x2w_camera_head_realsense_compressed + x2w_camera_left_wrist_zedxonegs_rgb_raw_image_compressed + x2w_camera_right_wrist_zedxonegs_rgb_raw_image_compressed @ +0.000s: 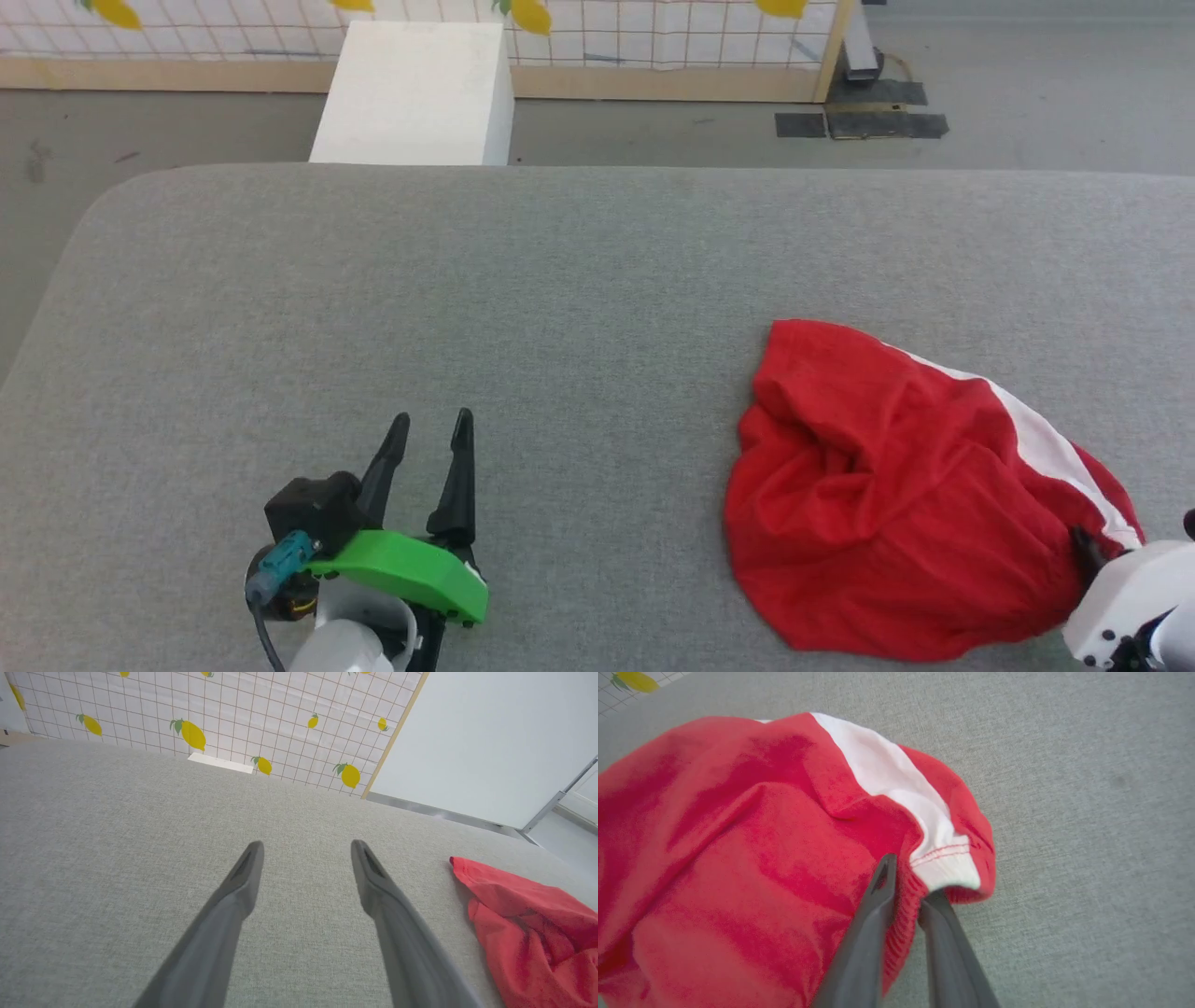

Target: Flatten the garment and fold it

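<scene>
Left gripper (431,416): near left, fingers spread, empty, over bare grey table (597,271); wide free room to its left, right and far side, with the rounded far-left corner well apart. Garment (887,485): crumpled heap, near right. Right gripper (908,882): pinching the garment's hem beside the white band (887,774). Risk: the thin pinch may slip, or a one-sided pull may drag the heap rightward instead of spreading it.

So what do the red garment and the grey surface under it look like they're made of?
Garment: soft, thin knit fabric, likely cotton jersey, matte. It slumps in loose folds, and the right wrist view shows a ribbed patch beside the stitched white band. Surface: woven grey upholstery cloth, matte and flecked, probably padded, judging by its rounded corner.
</scene>
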